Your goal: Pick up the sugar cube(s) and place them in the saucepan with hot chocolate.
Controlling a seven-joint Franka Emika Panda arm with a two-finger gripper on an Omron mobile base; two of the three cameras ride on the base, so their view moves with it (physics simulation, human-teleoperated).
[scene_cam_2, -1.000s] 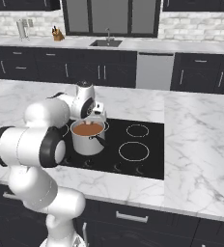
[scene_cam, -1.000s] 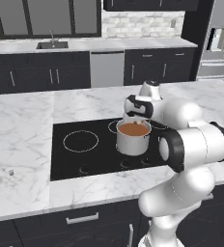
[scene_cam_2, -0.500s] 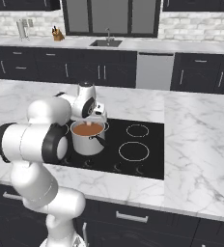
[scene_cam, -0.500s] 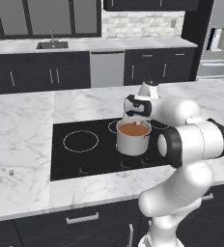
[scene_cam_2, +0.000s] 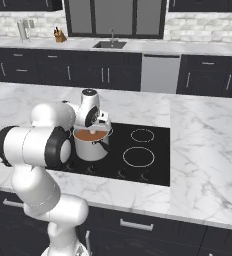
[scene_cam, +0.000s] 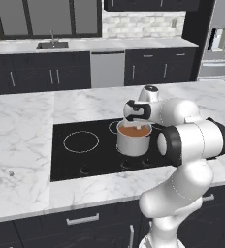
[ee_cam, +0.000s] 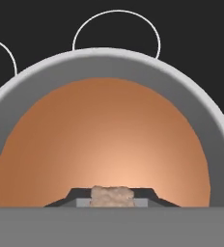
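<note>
We hold the gripper (ee_cam: 112,198) right over the pan (scene_cam: 133,140) so the tan cube (ee_cam: 112,195) will drop straight into the chocolate (ee_cam: 104,144). It sits between the fingertips at 6 o'clock in the hand view; whether they grip it, we cannot tell. The other cube (scene_cam: 11,173) lies on the counter (scene_cam: 22,145), far out at 9 o'clock from the pan.

Tan sugar cube (ee_cam: 112,195) between claw (ee_cam: 112,198) tips above saucepan (scene_cam: 133,142) of reddish-brown hot chocolate (ee_cam: 102,144).

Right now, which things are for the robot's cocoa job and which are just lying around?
For the job:
- brown sugar cube between the gripper tips
- saucepan
- hot chocolate
- pale cube on the counter

Lying about:
- sink
- knife block
</note>
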